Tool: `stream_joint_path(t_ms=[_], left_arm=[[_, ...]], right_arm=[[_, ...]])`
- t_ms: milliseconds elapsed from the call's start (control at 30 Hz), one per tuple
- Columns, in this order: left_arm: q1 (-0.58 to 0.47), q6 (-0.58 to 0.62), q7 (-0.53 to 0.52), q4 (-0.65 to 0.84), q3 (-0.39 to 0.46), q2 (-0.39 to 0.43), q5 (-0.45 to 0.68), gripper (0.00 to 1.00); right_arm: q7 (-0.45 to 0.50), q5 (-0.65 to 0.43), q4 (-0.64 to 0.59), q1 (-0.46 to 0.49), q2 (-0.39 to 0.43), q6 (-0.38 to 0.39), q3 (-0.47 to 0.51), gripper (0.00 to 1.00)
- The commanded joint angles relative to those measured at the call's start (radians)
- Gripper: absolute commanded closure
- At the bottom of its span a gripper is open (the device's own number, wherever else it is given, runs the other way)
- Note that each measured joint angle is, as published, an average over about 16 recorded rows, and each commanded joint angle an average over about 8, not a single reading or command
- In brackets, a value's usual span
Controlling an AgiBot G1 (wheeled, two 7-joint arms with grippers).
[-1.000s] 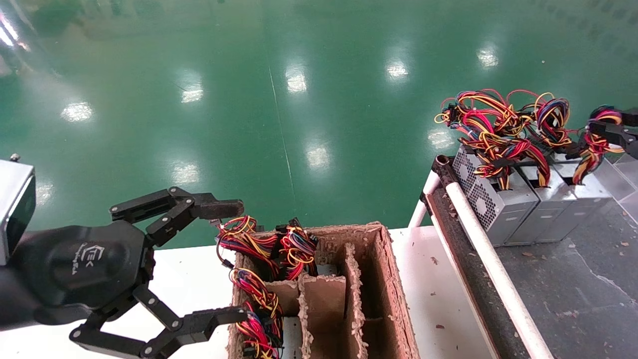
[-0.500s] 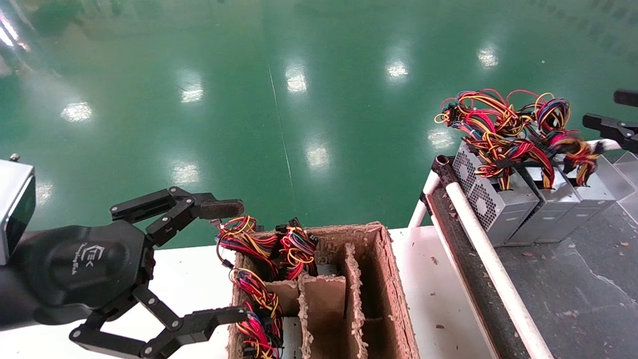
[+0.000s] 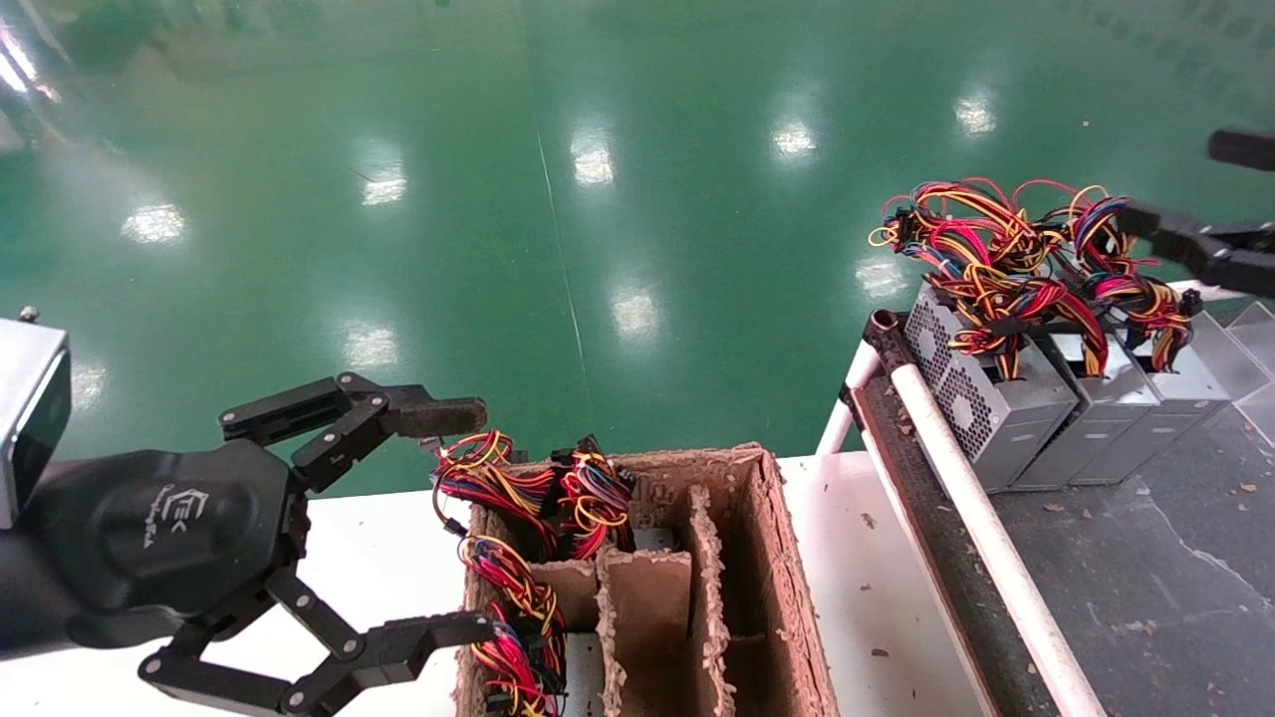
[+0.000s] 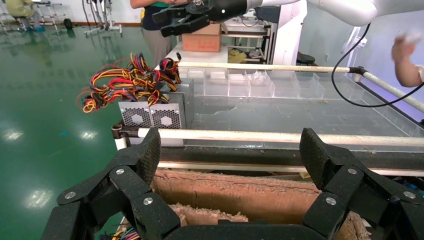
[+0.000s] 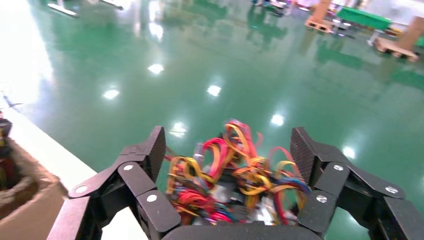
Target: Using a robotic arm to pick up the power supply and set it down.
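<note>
Three silver-grey power supplies [image 3: 1006,408] stand side by side on the dark belt [image 3: 1175,558] at the right, their coloured wires [image 3: 996,249] bunched on top. My right gripper [image 3: 1170,184] hovers open just above the wires of the rightmost power supply [image 3: 1190,383], holding nothing. In the right wrist view the right gripper [image 5: 227,145] has the blurred wires [image 5: 230,170] below and between its spread fingers. My left gripper [image 3: 468,518] stands open and empty beside the cardboard divider box [image 3: 767,558]. The left wrist view shows the left gripper [image 4: 230,147], the power supplies [image 4: 152,115] and the right arm's gripper [image 4: 187,17].
The divider box holds more wire bundles [image 3: 518,498] in its left compartments. A white rail [image 3: 956,478] edges the belt. Clear plastic partitions [image 4: 250,85] line the belt's far side. People [image 4: 407,65] stand beyond the belt. Green floor lies past the white table [image 3: 379,538].
My right gripper has let go of the rightmost power supply's wires, opened and risen, drifting left. The wire bundle has dropped onto its box. The left arm has not moved.
</note>
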Motion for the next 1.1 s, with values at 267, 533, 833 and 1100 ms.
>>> stream_joint_path(t_ms=[267,533,833,1100], left_arm=[[0.000,0.000,0.000,0.000,0.000,0.000,0.000,0.00],[0.000,0.000,0.000,0.000,0.000,0.000,0.000,0.00],[0.000,0.000,0.000,0.000,0.000,0.000,0.000,0.00],[0.000,0.000,0.000,0.000,0.000,0.000,0.000,0.00]], right_arm=[[0.021,0.065,0.091,-0.055,-0.017,-0.037,-0.012,0.00],[0.041,0.123,0.173,-0.104,-0.032,-0.070,-0.023,0.00],[0.062,0.188,0.264,-0.159,-0.049,-0.106,-0.035,0.00],[0.081,0.246,0.346,-0.208,-0.064,-0.139,-0.045,0.00]])
